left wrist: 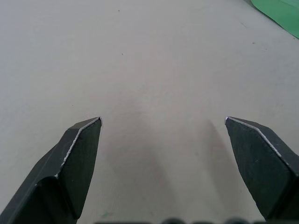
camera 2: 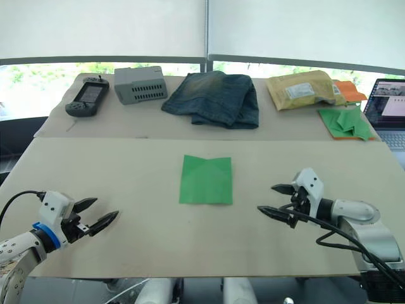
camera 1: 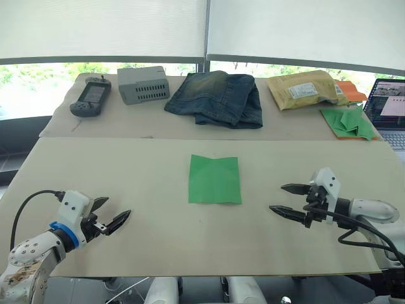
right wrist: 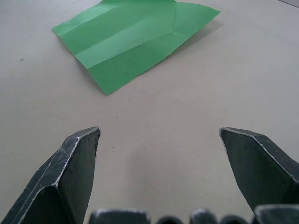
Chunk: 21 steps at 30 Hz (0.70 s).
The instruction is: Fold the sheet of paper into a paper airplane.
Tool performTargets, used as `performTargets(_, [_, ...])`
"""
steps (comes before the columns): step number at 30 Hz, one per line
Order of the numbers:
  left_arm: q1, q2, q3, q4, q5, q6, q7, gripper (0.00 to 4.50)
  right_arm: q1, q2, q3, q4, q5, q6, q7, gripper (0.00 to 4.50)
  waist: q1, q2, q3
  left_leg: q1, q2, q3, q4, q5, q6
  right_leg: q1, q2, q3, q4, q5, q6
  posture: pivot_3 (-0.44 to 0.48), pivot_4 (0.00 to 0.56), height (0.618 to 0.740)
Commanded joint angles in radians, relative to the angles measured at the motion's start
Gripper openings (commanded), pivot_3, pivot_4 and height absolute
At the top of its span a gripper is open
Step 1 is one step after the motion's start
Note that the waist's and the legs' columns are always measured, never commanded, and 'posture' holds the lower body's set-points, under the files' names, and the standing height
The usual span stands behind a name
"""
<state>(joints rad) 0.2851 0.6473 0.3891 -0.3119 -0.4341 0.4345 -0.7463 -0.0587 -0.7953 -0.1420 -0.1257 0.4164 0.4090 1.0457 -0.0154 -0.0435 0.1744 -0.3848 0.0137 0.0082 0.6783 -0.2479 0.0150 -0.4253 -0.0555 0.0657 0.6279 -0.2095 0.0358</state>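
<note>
The tabletop (camera 1: 126, 240) carries the paper (camera 1: 215, 179) flat at its centre, creases showing. From the paper, the left tool (camera 1: 112, 214) lies at about 8 o'clock and the right tool (camera 1: 283, 199) at about 4 o'clock, both well apart from it and pointing inward. Along the far edge sit, from 10 to 2 o'clock, a handheld controller (camera 1: 91, 97), a grey box (camera 1: 143, 83), folded jeans (camera 1: 218, 96), a padded envelope (camera 1: 304, 88), a heap of green paper pieces (camera 1: 348, 122) and a laptop (camera 1: 390, 107). Each arm reaches low over the tabletop from its own side. Both tools stand with fingers spread wide, nothing between them.
</note>
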Motion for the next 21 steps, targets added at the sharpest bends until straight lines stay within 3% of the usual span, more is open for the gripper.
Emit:
performTargets(1, [-0.043,0.012,0.002,0.007,-0.032,-0.009,-0.025,4.48,-0.002,-0.018,-0.043,-0.023,0.04,0.037,0.001,4.5,0.0,0.0,0.0,0.0,0.0,0.0,0.0,0.0,0.0,0.0,0.0,0.0,0.0,0.0,0.0,0.0,0.15,0.728])
performTargets(5, [-0.145,0.012,-0.003,0.016,-0.155,0.111,-0.056,4.48,0.025,-0.042,-0.054,-0.058,0.036,0.052,0.0,4.5,0.009,0.0,0.0,-0.001,0.0,-0.001,0.001,0.0,0.0,0.0,0.0,-0.001,0.0,0.0,0.0,0.0,0.15,0.728])
performTargets(9, [-0.233,0.096,-0.077,-0.042,-0.2,0.192,-0.136,4.48,0.034,-0.083,-0.052,-0.156,0.068,0.116,0.008,4.5,0.0,0.0,0.0,-0.001,0.0,0.0,0.001,0.0,0.0,-0.001,0.0,-0.001,0.0,0.001,0.001,0.0,0.15,0.728])
performTargets(14, [-0.348,0.172,-0.219,-0.09,-0.187,0.208,-0.219,4.48,0.02,-0.111,-0.02,-0.271,0.088,0.233,-0.039,4.5,-0.003,0.001,0.0,-0.001,0.0,0.0,0.0,0.0,0.0,0.0,0.0,0.0,0.0,0.0,0.001,0.0,0.15,0.728])
performTargets(21, [-0.542,0.142,-0.339,-0.041,-0.151,0.225,-0.215,4.48,-0.063,-0.017,0.104,-0.249,-0.06,0.199,-0.23,4.5,0.0,0.0,0.0,-0.002,-0.001,-0.001,0.001,0.0,0.0,0.0,0.001,0.0,-0.001,0.001,0.001,0.0,0.15,0.728])
